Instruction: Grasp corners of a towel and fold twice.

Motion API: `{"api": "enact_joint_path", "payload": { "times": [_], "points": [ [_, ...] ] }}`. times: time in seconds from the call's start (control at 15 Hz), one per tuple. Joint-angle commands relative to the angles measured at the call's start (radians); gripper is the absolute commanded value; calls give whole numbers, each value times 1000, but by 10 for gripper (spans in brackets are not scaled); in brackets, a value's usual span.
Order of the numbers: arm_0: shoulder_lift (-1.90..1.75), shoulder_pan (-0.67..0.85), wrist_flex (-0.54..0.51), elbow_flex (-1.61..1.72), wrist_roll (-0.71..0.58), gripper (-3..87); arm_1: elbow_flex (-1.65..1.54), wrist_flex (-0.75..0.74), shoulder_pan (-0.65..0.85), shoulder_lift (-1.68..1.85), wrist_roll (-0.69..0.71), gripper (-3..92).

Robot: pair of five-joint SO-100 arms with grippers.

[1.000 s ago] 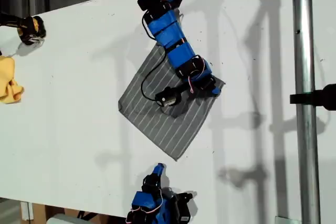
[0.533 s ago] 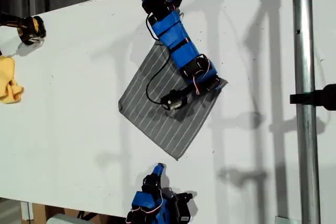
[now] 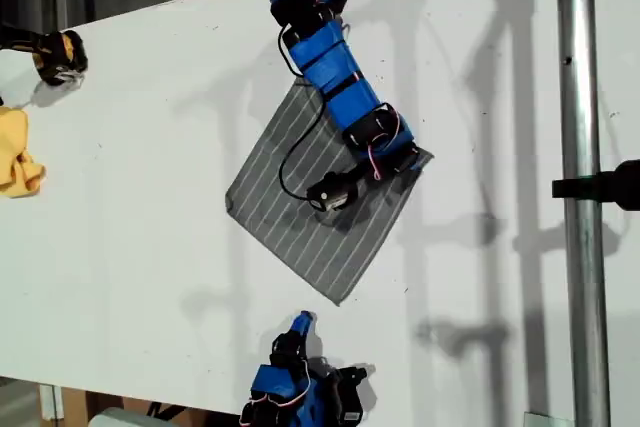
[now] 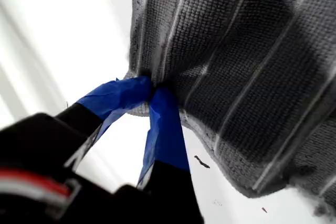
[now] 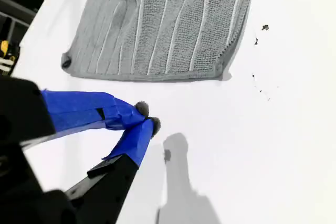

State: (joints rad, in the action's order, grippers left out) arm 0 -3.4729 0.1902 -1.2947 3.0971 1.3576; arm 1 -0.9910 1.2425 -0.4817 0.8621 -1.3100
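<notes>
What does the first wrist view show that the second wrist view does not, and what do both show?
Only the first wrist view shows my first tool closed on the edge of the towel, with the cloth bunched between its blue-taped fingertips.

Only the second wrist view shows my second tool shut on nothing, apart from the towel, which lies flat with one corner fully visible, and a few dark specks near it.

Both show the grey white-striped towel, the white table and blue tape on the tool.

My first gripper [image 4: 152,92], blue-taped tips — pinched together on grey striped towel [image 4: 236,66]. My second gripper [image 5: 146,117] — tips together, holding nothing.
</notes>
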Motion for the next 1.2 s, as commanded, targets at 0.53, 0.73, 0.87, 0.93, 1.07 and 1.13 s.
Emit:
{"api": "enact_joint_path", "payload": {
  "times": [0.53, 0.73, 0.87, 0.93, 1.07, 1.13],
  "points": [
    [753, -138, 121, -607, -397, -15, 63, -23, 31, 60, 11, -1],
    [910, -138, 104, -686, -497, 138, 63, -29, 37, 63, 12, -1],
    [1058, -166, 118, -746, -505, 251, 61, -41, 41, 64, 12, -1],
    [1137, -166, 120, -770, -515, 284, 60, -49, 43, 64, 14, -1],
    [1287, -167, 107, -833, -549, 330, 55, -60, 46, 64, 14, -1],
    [1355, -172, 114, -850, -561, 338, 52, -60, 48, 69, 15, -1]
  ]
}}
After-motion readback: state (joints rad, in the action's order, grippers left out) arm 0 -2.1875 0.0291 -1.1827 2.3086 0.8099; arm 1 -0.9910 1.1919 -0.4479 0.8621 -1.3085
